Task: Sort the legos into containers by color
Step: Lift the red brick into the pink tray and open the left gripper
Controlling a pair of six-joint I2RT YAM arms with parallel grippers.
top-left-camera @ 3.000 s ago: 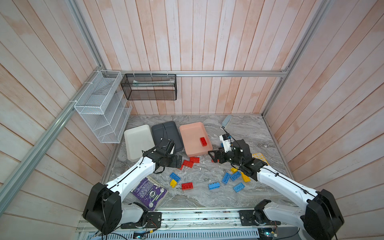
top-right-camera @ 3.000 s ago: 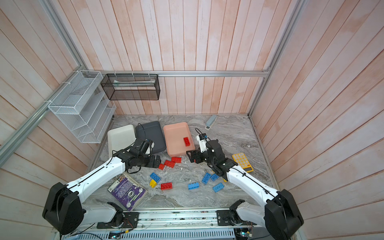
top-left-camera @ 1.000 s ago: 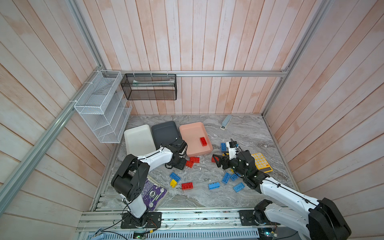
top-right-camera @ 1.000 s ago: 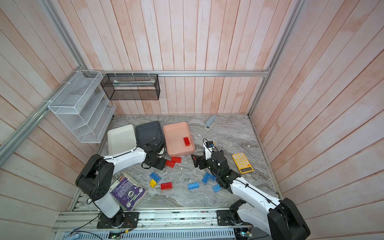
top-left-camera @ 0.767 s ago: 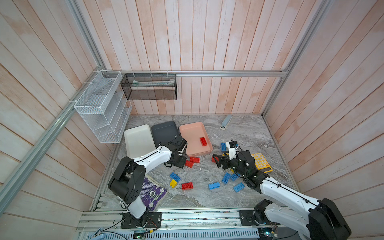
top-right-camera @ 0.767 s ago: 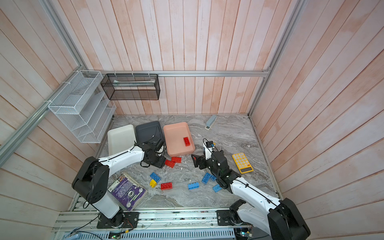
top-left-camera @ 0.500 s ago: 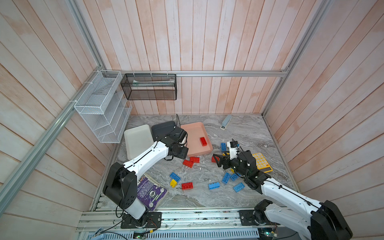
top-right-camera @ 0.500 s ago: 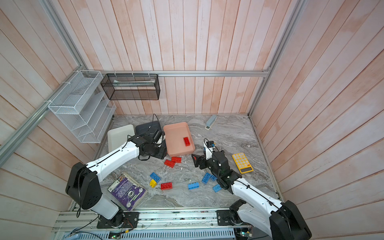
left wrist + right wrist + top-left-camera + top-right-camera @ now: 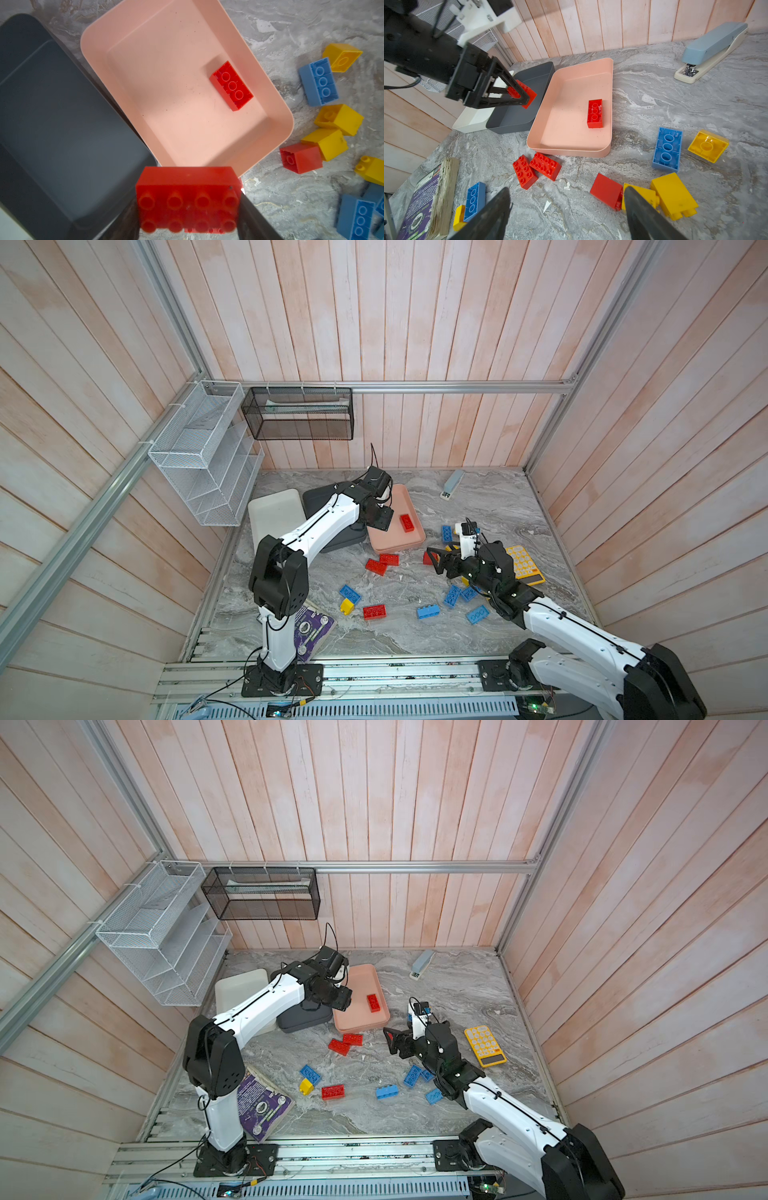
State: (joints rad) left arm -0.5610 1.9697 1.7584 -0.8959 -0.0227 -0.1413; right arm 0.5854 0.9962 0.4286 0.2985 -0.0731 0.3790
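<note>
The left tool (image 9: 519, 95) has come up off the counter (image 9: 478, 506) and swung toward 12 o'clock since a second ago. It is clenched on a long red brick (image 9: 187, 195). It holds the brick in the air, over the spot where the dark grey tray (image 9: 299, 1020) and the pink tray (image 9: 395, 545) sit side by side. The white tray (image 9: 274, 510) is at 9 o'clock of the grey one.

One red brick in the tray (image 9: 407, 523) lies flat at the 3 o'clock side of the pink tray. Two loose red bricks (image 9: 376, 567) lie on the counter at 6 o'clock of that tray.

The right tool (image 9: 567, 190) has stayed put. Its jaws are spread wide and hold nothing. It hangs high over the counter, with a small red block (image 9: 607, 191) and yellow bricks (image 9: 673, 193) near one jaw. Blue bricks (image 9: 428, 611) lie at 6 o'clock.
</note>
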